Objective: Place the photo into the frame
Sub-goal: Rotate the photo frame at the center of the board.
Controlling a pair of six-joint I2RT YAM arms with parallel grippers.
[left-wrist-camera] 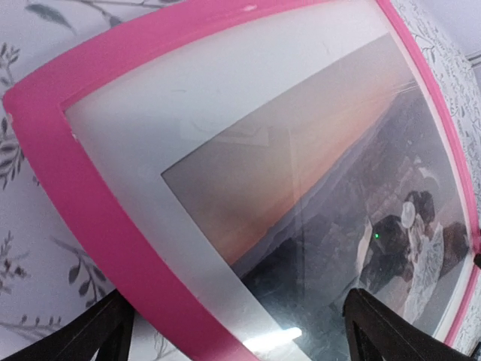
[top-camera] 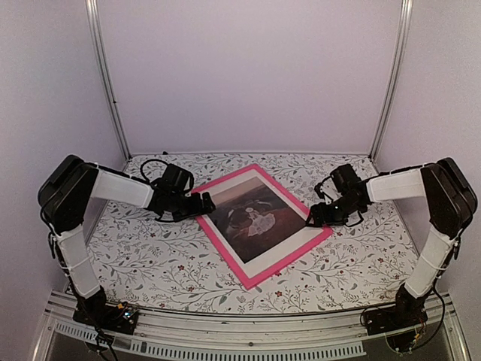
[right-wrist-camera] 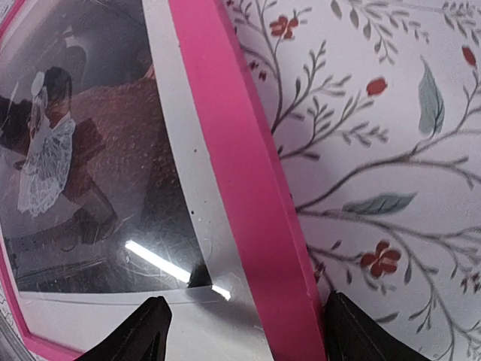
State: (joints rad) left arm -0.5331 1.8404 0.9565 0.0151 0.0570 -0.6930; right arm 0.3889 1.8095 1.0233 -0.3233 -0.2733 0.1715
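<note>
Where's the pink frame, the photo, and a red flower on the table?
frame (right-wrist-camera: 252,173), right wrist view, on its pink rail.
photo (top-camera: 255,216), top view, on its middle, by the white dress.
red flower (right-wrist-camera: 379,259), right wrist view, on its petals.
</note>
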